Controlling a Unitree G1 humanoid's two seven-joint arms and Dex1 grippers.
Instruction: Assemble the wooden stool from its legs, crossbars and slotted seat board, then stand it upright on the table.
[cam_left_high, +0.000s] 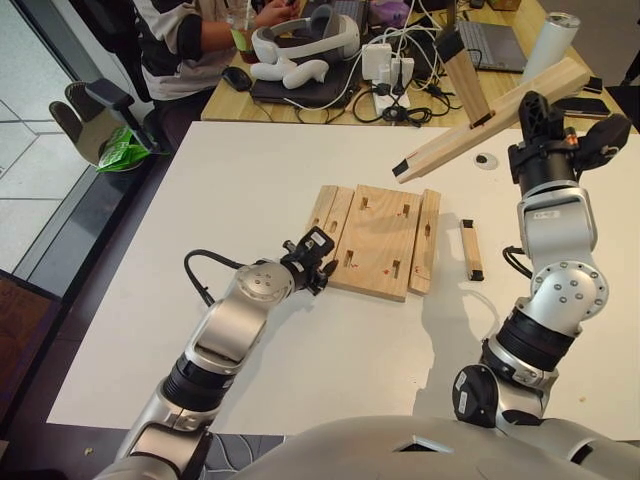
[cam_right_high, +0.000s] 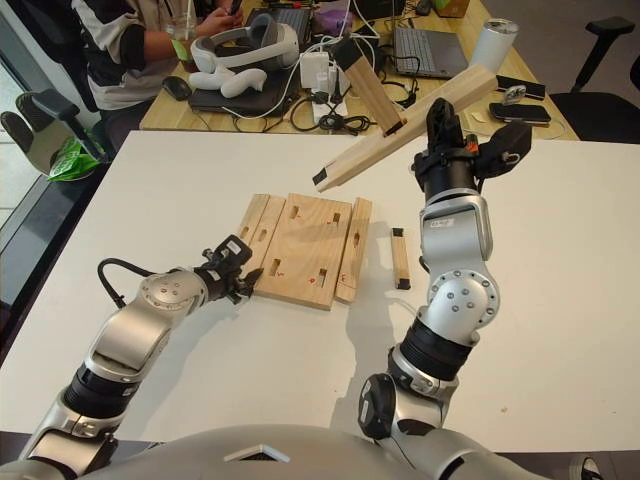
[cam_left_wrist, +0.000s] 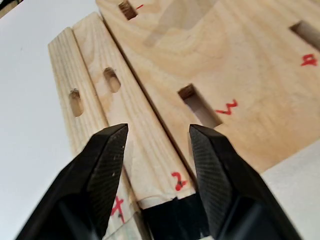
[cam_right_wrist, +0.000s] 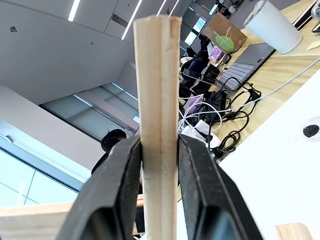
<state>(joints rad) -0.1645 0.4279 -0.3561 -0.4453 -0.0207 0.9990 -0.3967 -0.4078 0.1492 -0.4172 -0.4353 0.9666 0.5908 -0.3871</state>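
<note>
— Two legs (cam_left_wrist: 107, 107) lie at 9 o'clock of the seat board (cam_left_high: 378, 240). The left end effector (cam_left_wrist: 157, 145) is held part open, empty, astride one end.
— The right end effector (cam_right_wrist: 159, 150) is clamped on a raised leg (cam_left_high: 450, 145). The wood is judged stiff and light, and a mid-length grip is advised.

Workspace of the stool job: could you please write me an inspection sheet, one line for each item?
Surface: white table, flat.
Job's things: seat board lies flat, legs alongside on both sides; crossbar lies apart on its right; leg with a joined crossbar is raised.
Clutter: one round grommet.
Pincers: left pincer open astride a leg end; right pincer shut on the raised leg.
Cables: black loop behind left pincer; tangle on desk.
Surroundings: desk with headset, laptop, cup.
</note>
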